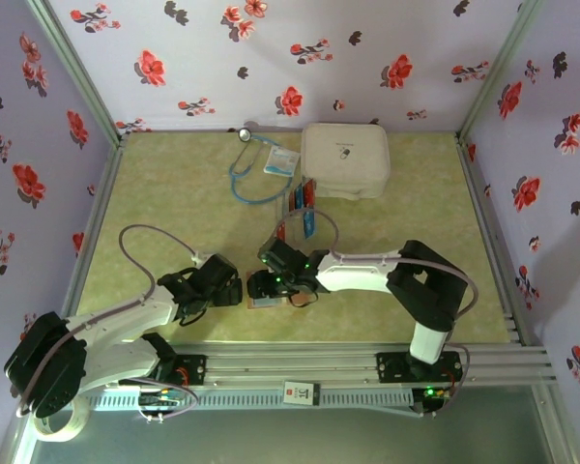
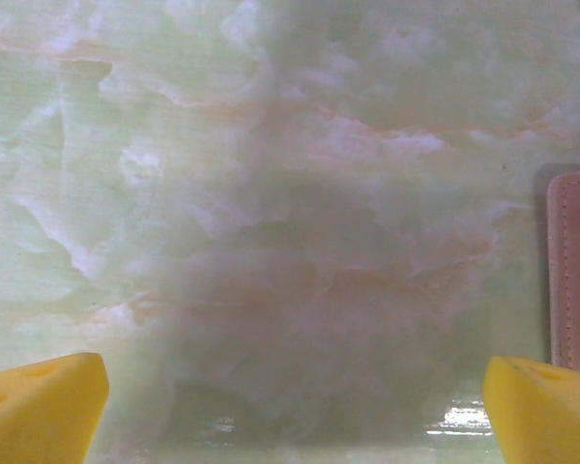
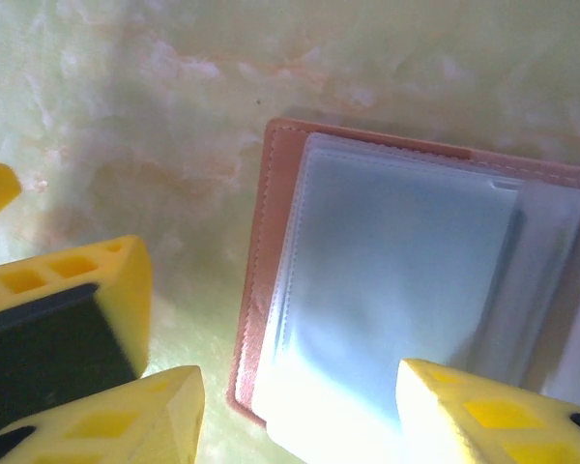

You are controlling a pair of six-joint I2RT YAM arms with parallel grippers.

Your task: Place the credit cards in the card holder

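Note:
The card holder (image 3: 256, 290) lies open on the green marbled table, its tan-brown edge framing clear plastic sleeves (image 3: 396, 280). My right gripper (image 3: 300, 425) hovers open just above its near corner, one yellow finger (image 3: 126, 416) off the leather edge and the other over the sleeves. In the top view this gripper (image 1: 263, 286) is above the holder, with my left gripper (image 1: 234, 288) just left of it. My left gripper (image 2: 290, 416) is wide open over bare table, with the holder's edge (image 2: 572, 271) at its right. The blue and red credit cards (image 1: 302, 200) stand in a clear tray further back.
A large white case (image 1: 345, 159) sits at the back, with a blue stethoscope (image 1: 256, 169) and a white-and-blue packet (image 1: 281, 161) to its left. The clear tray (image 1: 304, 224) is just behind the right gripper. Flowered walls close in the table on three sides.

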